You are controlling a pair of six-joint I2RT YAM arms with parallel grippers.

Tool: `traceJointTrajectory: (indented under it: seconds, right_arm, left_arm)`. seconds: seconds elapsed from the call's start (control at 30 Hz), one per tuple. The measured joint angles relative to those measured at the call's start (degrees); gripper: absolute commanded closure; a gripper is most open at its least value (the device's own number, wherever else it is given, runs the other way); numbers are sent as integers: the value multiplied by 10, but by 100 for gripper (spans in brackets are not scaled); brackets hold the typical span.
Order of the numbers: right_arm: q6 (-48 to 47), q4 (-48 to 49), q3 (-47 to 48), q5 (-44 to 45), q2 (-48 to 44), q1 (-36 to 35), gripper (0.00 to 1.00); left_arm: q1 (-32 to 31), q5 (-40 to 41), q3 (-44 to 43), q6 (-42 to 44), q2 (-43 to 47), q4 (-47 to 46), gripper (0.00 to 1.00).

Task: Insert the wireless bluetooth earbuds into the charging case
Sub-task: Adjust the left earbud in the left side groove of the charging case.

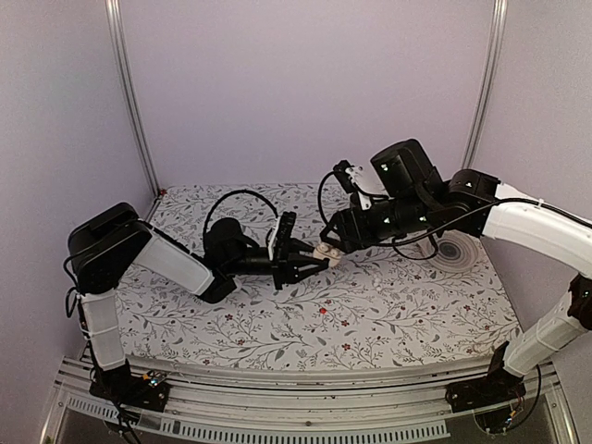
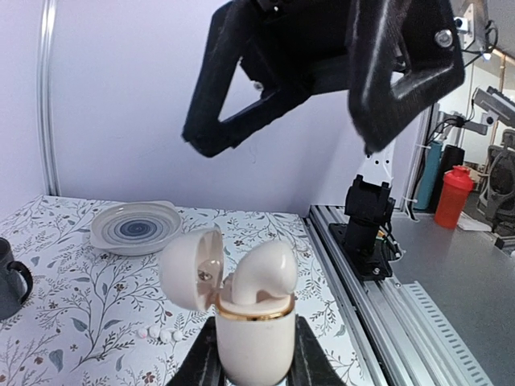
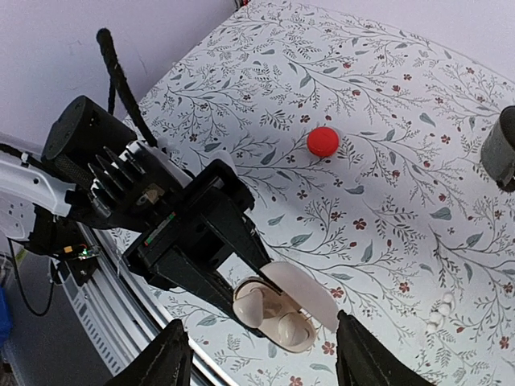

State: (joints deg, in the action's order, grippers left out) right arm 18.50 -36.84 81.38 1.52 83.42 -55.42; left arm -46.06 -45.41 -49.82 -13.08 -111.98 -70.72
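Top view: left gripper (image 1: 298, 264) is clamped on the charging case (image 1: 324, 251), holding it above the floral tablecloth (image 1: 370, 305), about mid-table. Right gripper (image 1: 333, 242) sits right at the case, on its far-right side. From up here the case is only a pale blob between black fingers, so contents and lid are unreadable. Striped plate (image 1: 455, 250) is right of the case, partly under the right arm.

Left wrist view: the case is upright, pinched on both sides by the left fingers (image 2: 201, 362), and its bottom is cut off by the frame. The lid (image 2: 191, 269) is hinged open to the left. One earbud (image 2: 261, 273) stands in the case with its bulb well proud of the gold rim, leaning right. The second hollow is hidden behind it. The right gripper's fingers are spread apart directly above the case, with nothing between them and clear of the bud. Small white bits (image 2: 161, 332) lie on the cloth just left of the case, too small to identify. The grey mug (image 2: 12, 277) is far left of the case and cropped.

Right wrist view: looks down into the open case. Both hollows show cream rounded shapes, and I can't tell whether either is seated. The right fingers (image 3: 165, 362) are wide apart either side of the case, with only their tips in frame. The red disc (image 3: 323, 141) lies on the cloth well beyond the case.
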Motion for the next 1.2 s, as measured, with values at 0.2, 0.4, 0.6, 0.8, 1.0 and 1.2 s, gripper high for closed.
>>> traceJointTrajectory:
  seconds: [0.2,0.4,0.6,0.8,1.0,1.2]
  right_arm:
    - [42,-8,7,-22,-7,0,60]
    - [75,-15,9,-32,-2,0,66]
    - [94,-24,31,-32,34,0,64]
    - [105,-30,39,-31,44,0,63]
    - [107,-33,60,-29,56,-2,65]
    - [107,-48,83,-16,82,-8,68]
  left_arm:
    - [0,26,0,13,0,14,100]
    - [0,42,0,25,4,28,100]
    - [-1,50,0,36,18,31,100]
    - [-2,54,0,47,23,43,100]
    - [-3,55,0,53,23,55,100]
    - [-4,60,0,63,26,66,100]
